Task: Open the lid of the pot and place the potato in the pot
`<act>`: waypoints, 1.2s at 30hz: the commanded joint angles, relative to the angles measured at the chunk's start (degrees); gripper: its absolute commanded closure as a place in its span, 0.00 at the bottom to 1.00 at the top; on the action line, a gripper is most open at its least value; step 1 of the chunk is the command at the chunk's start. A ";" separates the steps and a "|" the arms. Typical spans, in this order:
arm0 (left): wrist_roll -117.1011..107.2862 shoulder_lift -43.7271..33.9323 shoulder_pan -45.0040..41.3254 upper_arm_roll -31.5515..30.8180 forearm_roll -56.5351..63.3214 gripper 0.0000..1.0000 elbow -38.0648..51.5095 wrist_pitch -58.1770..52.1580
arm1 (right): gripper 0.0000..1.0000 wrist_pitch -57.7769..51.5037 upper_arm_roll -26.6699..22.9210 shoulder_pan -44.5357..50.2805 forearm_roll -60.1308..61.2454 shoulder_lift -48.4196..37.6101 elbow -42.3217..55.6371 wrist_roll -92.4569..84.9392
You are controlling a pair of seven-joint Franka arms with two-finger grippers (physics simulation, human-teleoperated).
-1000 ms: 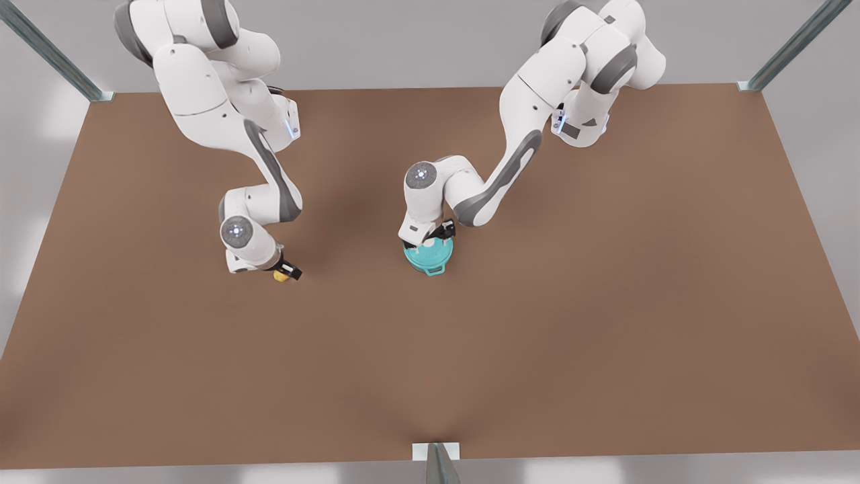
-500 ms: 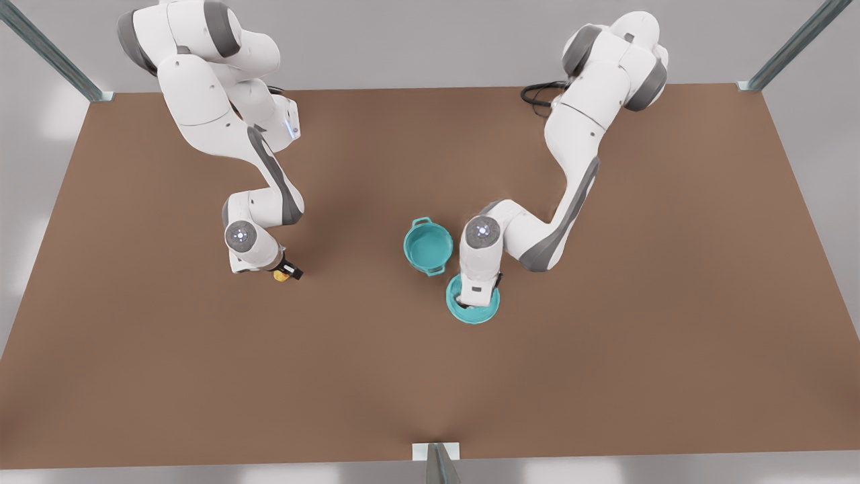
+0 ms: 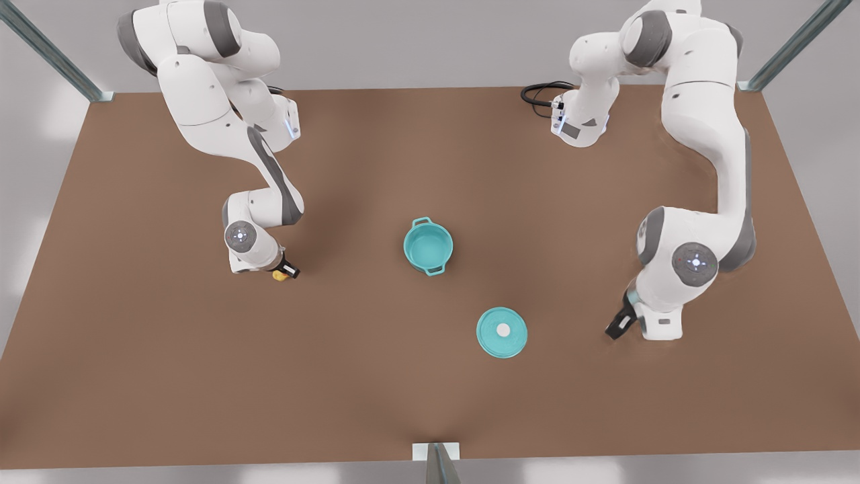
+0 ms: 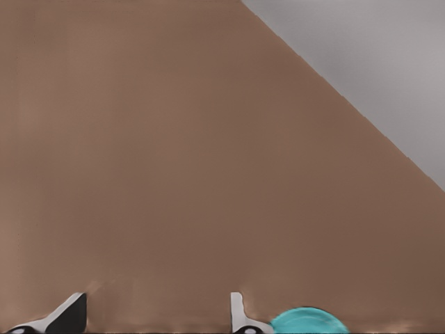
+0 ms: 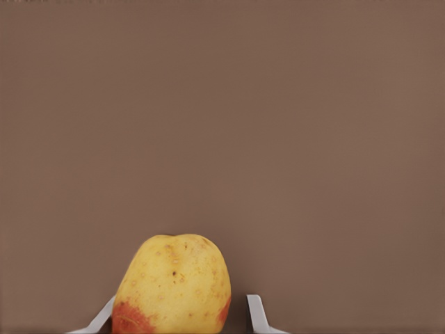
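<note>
While pot: stands uncovered, pot lid flat on the counter nearby
Right tool: fingers straddle the potato, contact unclear, so a loose pinch could drop it
Left tool: spread, empty, waiting beyond the lid

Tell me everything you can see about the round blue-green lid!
The pot lid is a flat teal disc with a small white knob at its centre. It lies flat on the brown table, knob up, apart from the open pot. Nothing touches it: the left gripper is beside it toward the front view's right, fingers open. Its edge also shows in the left wrist view.
</note>
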 commanded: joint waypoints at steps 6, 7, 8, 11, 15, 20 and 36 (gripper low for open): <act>57.58 -5.09 5.85 0.02 -13.50 0.00 4.34 -12.29 | 0.39 -0.58 -0.09 0.00 -0.01 -0.39 0.10 0.08; 56.71 -7.11 5.50 -0.77 -12.01 0.00 4.70 -12.82 | 0.41 -0.58 -0.18 0.00 0.08 -0.39 0.10 0.17; 54.69 -6.15 4.53 -1.30 -11.92 0.00 4.35 -12.82 | 0.43 -0.58 -0.09 0.00 0.08 -0.39 0.10 0.26; 54.07 -4.92 3.91 -1.30 -11.75 0.00 4.35 -12.47 | 0.45 -0.67 -0.18 0.00 -0.01 -0.83 0.19 0.44; 46.07 -4.39 2.15 -1.30 -7.97 0.00 4.78 -12.47 | 0.44 -2.25 -0.18 0.08 0.08 -2.23 0.54 0.61; 46.34 -4.39 2.07 -1.30 -7.97 0.00 4.78 -12.47 | 0.44 -6.37 0.00 0.44 0.08 -4.78 2.12 0.96; 45.90 -4.04 -7.25 6.53 -12.44 0.00 4.78 -25.04 | 0.45 -28.00 13.70 2.02 -0.01 -6.28 22.52 22.14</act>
